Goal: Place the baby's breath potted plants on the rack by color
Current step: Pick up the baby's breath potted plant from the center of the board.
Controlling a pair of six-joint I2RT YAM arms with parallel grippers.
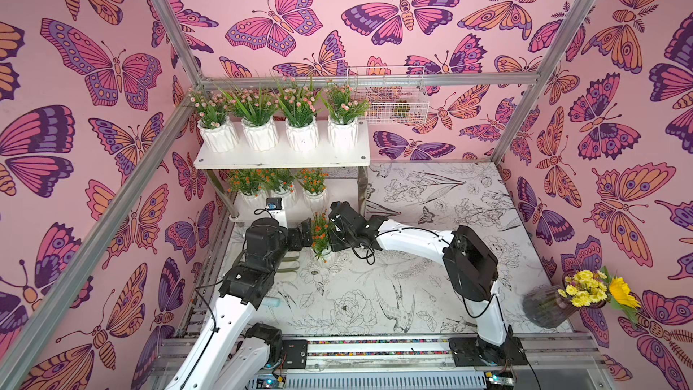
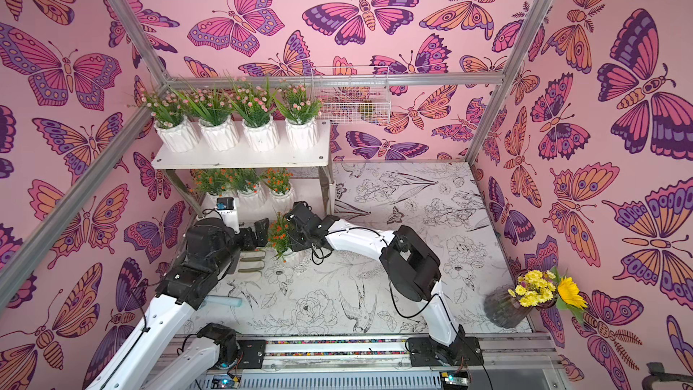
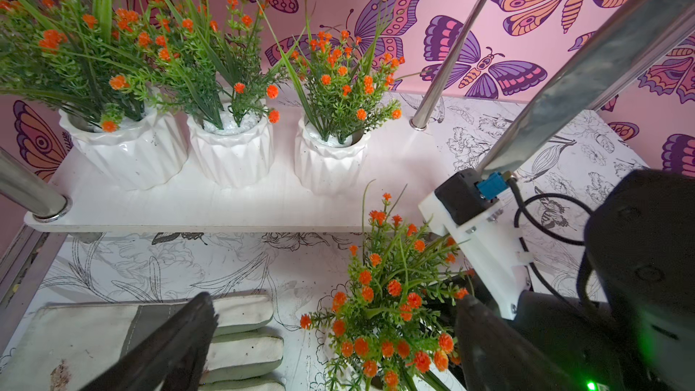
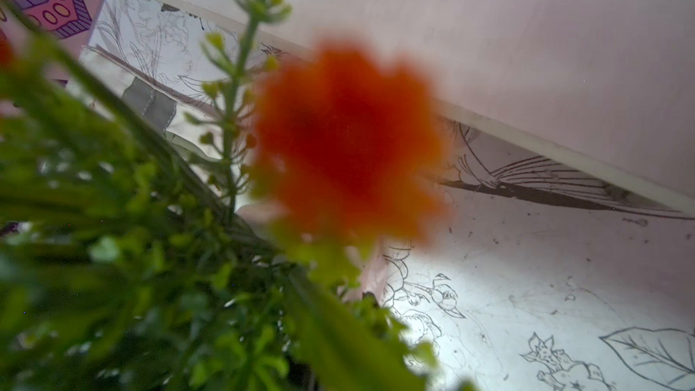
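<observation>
Orange-bloomed plant [image 1: 320, 233] stands between both hands: left hand [image 1: 303, 236] wide, right hand [image 1: 330, 233] buried in foliage, grip unclear.

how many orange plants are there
4 orange plants. Three stand in a row on the rack's lower shelf: one, another, a third. The fourth is off the rack, just in front of it. None looks hidden.

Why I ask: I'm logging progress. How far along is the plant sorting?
Done: four pink plants line the top shelf, and three orange plants line the lower shelf. In hand: the last orange plant is on the table, with the right tool in its foliage and the open left tool beside it; grip unclear. Remaining: set it in the lower shelf's free spot.
</observation>
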